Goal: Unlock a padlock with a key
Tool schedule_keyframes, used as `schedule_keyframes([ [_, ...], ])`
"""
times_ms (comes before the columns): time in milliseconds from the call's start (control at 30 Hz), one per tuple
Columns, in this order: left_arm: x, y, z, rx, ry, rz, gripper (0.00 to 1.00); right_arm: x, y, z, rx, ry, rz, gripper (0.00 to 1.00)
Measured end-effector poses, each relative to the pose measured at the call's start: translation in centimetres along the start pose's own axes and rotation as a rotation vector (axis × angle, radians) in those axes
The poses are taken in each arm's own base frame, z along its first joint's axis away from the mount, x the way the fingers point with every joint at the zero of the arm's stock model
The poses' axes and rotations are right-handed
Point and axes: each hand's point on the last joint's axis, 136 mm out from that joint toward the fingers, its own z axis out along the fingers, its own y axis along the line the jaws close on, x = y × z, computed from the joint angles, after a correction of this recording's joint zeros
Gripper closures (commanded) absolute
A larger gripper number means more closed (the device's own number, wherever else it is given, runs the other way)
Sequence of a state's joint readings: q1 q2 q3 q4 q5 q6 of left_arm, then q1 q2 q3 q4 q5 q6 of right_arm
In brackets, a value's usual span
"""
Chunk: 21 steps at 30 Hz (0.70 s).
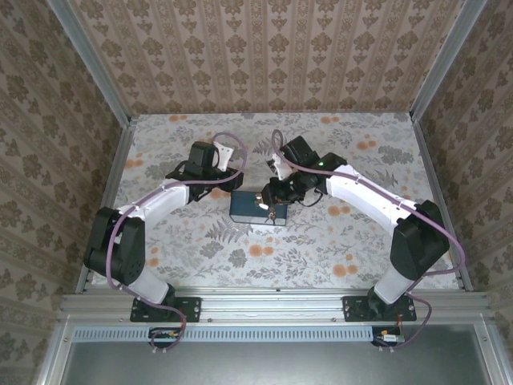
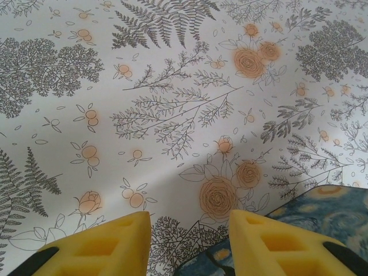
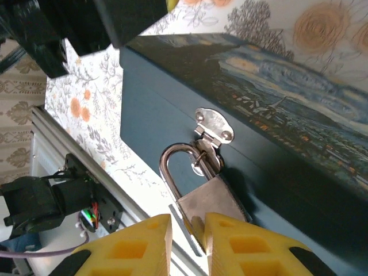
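1. Middle of the top view: a dark blue box point(image 1: 247, 207) with a swirly painted lid, tipped on its side, plain hasp side up, on the flowered tablecloth point(image 1: 321, 257). Two arms bent in toward it, one from the left of the frame and one from the right.
2. On the lower edge of that box in the top view: the padlock point(image 1: 271, 215), small and hard to make out there.
3. Lower middle of the right wrist view: the same padlock point(image 3: 210, 198), metallic, against the plain blue side of the box point(image 3: 167, 103). Shackle shut and looped through the ring of a small silvery hasp point(image 3: 213, 125) just above it.
4. Bottom of the right wrist view: right gripper point(image 3: 188, 244), its yellow fingers point(image 3: 135, 247) drawn close, with a narrow slot left between them.
5. In that slot: the lower end of the padlock, and beside it a thin grey metal strip point(image 3: 185, 225). Key or not, cannot tell. Cannot tell either whether the pads actually press on anything.
6. Bottom of the left wrist view: left gripper point(image 2: 190, 244), yellow fingers point(image 2: 98, 250) parted about halfway. Nothing clamped between them.
7. Lower right corner of the left wrist view: a corner of the box lid point(image 2: 328, 210), running under the finger on that side. Touching or not, cannot tell.
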State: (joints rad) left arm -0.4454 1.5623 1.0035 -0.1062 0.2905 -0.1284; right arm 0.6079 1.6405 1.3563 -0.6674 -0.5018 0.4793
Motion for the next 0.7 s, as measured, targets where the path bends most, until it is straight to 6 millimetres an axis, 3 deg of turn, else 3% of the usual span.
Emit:
schedule_keyframes([
  [300, 0.1, -1.3, 0.2, 0.006, 0.02, 0.008, 0.59, 0.8, 1.0, 1.1, -0.017, 0.013, 0.018, 0.74],
  [467, -0.4, -1.0, 1.4, 0.003, 0.026, -0.015, 0.6, 0.0, -0.2, 0.9, 0.014, -0.013, 0.055, 0.75],
  [700, 0.6, -0.6, 2.5, 0.0, 0.059, -0.042, 0.59, -0.4, -1.4, 1.7, 0.029, -0.024, 0.088, 0.75],
])
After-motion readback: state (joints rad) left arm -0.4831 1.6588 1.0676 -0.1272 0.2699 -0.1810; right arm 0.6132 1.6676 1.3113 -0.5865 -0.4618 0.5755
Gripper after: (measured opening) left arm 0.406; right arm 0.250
